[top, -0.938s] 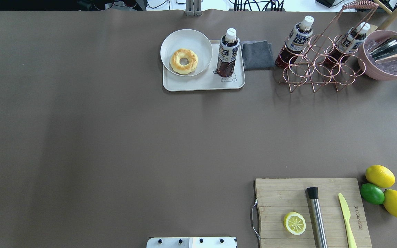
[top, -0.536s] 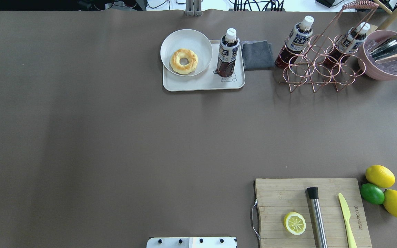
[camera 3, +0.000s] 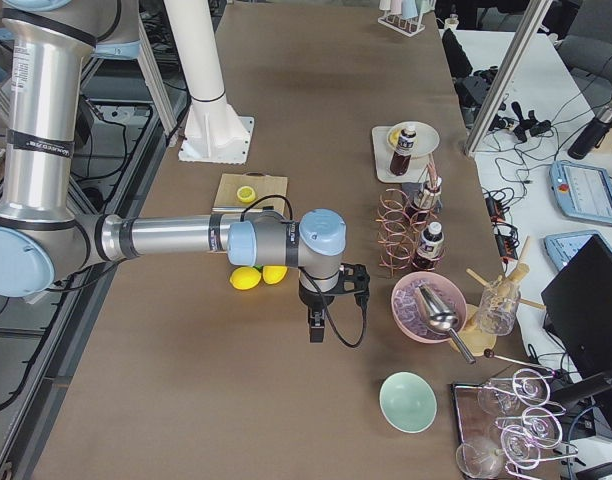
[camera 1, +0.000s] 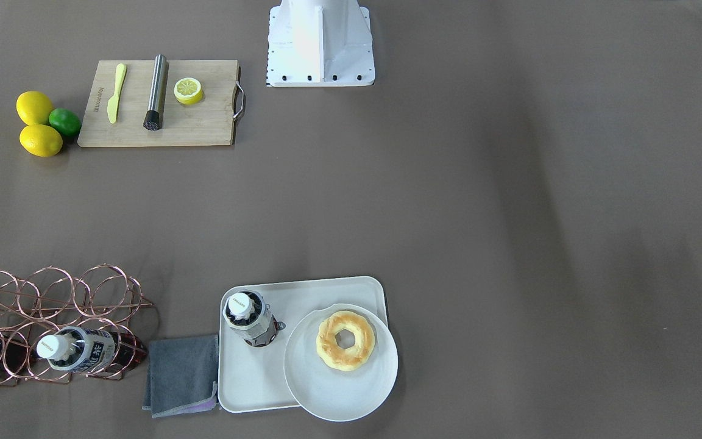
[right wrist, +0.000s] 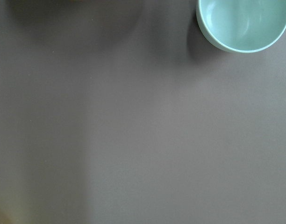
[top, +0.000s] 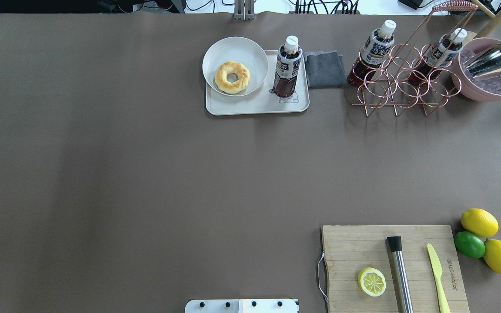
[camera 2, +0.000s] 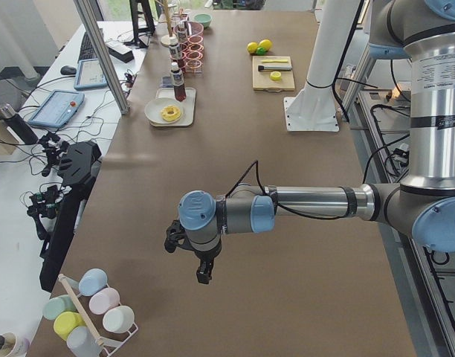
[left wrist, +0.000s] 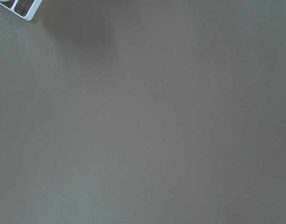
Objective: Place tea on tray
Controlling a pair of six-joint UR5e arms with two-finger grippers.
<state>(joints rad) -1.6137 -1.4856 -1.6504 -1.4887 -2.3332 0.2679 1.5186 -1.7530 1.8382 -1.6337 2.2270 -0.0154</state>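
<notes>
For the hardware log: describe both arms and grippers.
The left arm and right arm are alike: round silver tubes, grey joints with light blue caps, a small printed label on the upright tube. The left gripper and right gripper are small and black, each fed by a looping black cable.

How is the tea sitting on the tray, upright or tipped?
Upright. The tea stands on its base on the tray, white cap uppermost, beside the doughnut plate; the front-facing view looks down onto its cap.

Tea (top: 288,67) upright on tray (top: 250,106), seemingly over bear.
</notes>
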